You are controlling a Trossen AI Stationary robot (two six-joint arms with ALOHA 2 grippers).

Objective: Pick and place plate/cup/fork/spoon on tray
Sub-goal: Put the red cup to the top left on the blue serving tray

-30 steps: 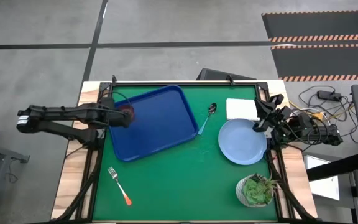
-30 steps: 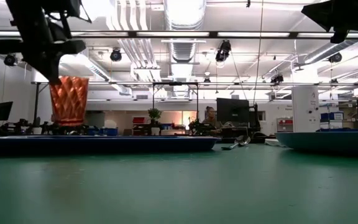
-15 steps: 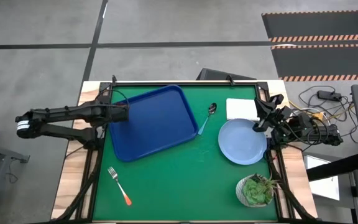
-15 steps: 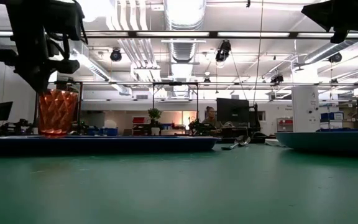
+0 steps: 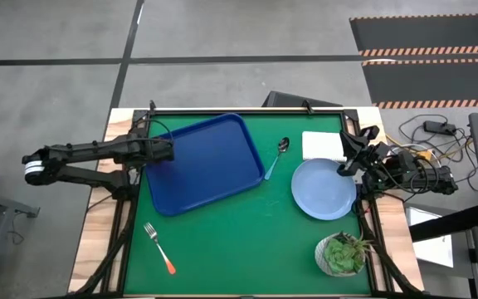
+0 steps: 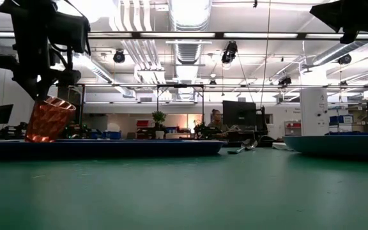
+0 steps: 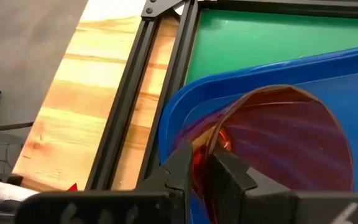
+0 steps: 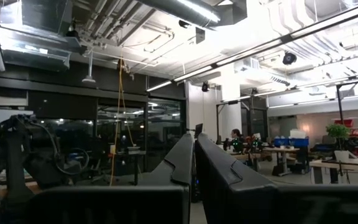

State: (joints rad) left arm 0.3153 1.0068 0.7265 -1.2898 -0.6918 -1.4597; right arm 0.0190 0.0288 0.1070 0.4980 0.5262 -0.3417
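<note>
The red-brown cup stands tilted at the left end of the dark-blue tray, held by my left gripper, which hides it in the high view. The light-blue plate lies on the green table at the right. The blue-handled spoon lies between tray and plate. The orange-handled fork lies near the front left. My right gripper is shut and empty, raised at the table's right edge. My left gripper holds the cup by its rim, with one finger inside the cup and one finger outside. The fingers come slanting down from the table's left side. The cup leans toward the table's right, its lower end down at the tray floor behind the tray's rim.
A white rectangular pad lies behind the plate at the far right. A green potted plant stands at the front right corner. The table's black frame and wooden border run close to the tray's left edge.
My left gripper has gone down and a little toward the table's left edge with the cup. The cup hung upright above the tray, then came down onto it, and now leans with its rim toward the table's right.
</note>
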